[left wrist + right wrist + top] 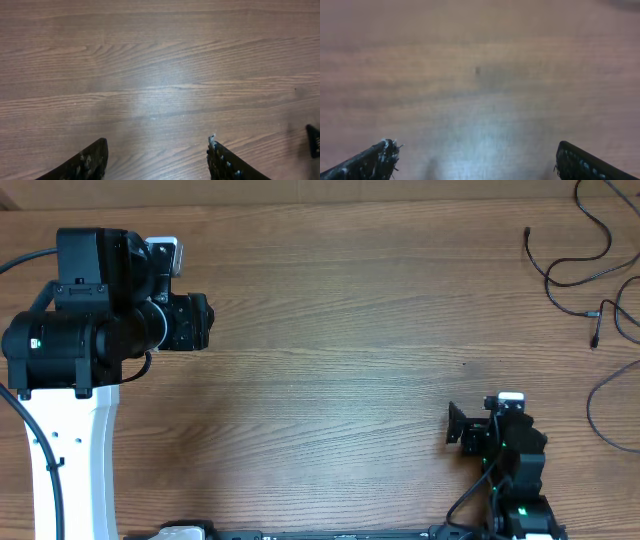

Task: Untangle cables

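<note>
The cables (585, 255) are thin black cords lying in loose loops at the table's far right edge, with small plug ends (596, 332) pointing inward. Another strand (597, 412) curves lower down at the right edge. My left gripper (200, 322) is at the far left, a long way from the cables. In the left wrist view it is open (157, 152) and empty over bare wood. My right gripper (457, 425) is at the front right, below and left of the cables. In the right wrist view it is open (475, 157) and empty. No cable shows in the left wrist view, and only a blurred bit at the top right corner of the right one.
The wooden table (330, 360) spans the view. The left arm's white base (70, 460) stands at the front left. A dark piece at the right edge of the left wrist view (314, 141) looks like part of the right gripper.
</note>
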Controlling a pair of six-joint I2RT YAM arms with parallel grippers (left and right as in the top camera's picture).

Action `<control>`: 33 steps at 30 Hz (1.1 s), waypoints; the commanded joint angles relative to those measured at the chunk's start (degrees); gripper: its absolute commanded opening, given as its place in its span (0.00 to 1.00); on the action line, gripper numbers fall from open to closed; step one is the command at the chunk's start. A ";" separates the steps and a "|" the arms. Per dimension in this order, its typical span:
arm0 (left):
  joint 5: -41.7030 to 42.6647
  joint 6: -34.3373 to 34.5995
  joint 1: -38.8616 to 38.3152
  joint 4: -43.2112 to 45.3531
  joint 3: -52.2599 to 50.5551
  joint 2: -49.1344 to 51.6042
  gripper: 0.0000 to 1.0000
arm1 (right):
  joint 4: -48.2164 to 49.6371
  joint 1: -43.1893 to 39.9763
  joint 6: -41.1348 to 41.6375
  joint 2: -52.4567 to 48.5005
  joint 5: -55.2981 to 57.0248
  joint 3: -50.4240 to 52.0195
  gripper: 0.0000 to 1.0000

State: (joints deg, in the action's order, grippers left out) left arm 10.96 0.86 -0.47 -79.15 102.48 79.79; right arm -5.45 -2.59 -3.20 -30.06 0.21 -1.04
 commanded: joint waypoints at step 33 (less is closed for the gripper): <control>1.11 -0.48 -0.33 -1.62 0.74 0.09 0.64 | 0.63 -0.02 -0.26 29.90 -0.35 0.57 1.00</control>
State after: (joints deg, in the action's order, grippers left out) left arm 11.20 0.89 -0.47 -80.66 102.50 79.79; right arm -5.17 -2.59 -3.25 -0.80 0.21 -1.04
